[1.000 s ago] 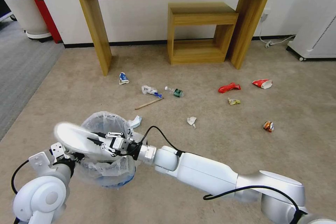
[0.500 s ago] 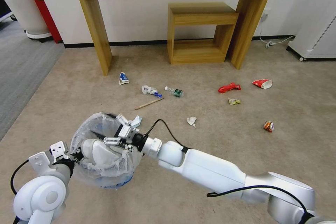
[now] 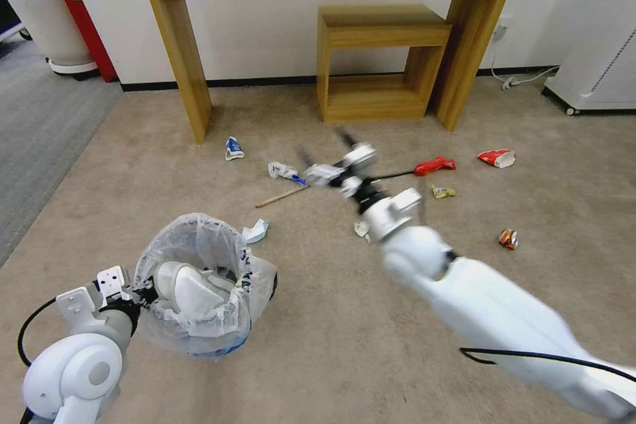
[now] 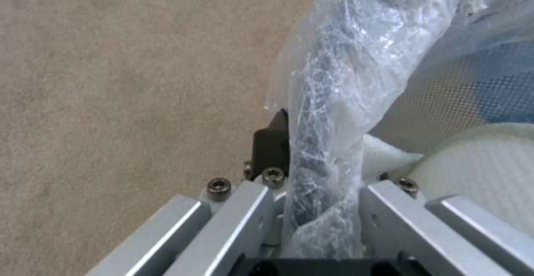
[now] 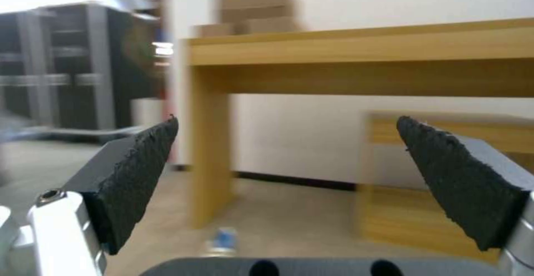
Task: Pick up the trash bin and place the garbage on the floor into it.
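The left gripper [image 4: 311, 175] is clamping the rim of the trash bin [image 3: 199, 291], its jaws closed on the crinkled plastic bag that lines it. From the left wrist, one dark finger [image 4: 271, 142] is pressing against the outside of the bag, and the bin's mesh wall is showing through the plastic just past it. The bin is sitting directly ahead of that gripper over the floor [image 3: 318, 344], with a bit of blue showing at its base.

Inside the bin, a large white piece of foam-like trash [image 3: 189, 285] is lying against the liner — it is taking up much of the opening.

The right gripper [image 3: 329, 169] is reaching well away from the bin, out above the scattered garbage, blurred in the head view. From the right wrist, its two black pads [image 5: 136, 171] are standing wide apart with nothing between them.

Just beside the right gripper are a blue-white wrapper [image 3: 286, 171] and a wooden stick [image 3: 281, 196]; a crumpled white paper [image 3: 362, 229] is lying under its wrist. Beyond it are a red wrapper [image 3: 434, 165], a red-white cup [image 3: 497, 158], a small yellowish wrapper [image 3: 442, 192] and a crushed can [image 3: 508, 238]. Another blue-white scrap [image 3: 256, 230] is resting just beside the bin, and one more [image 3: 233, 148] is lying near the leg of the wooden table [image 3: 179, 46].
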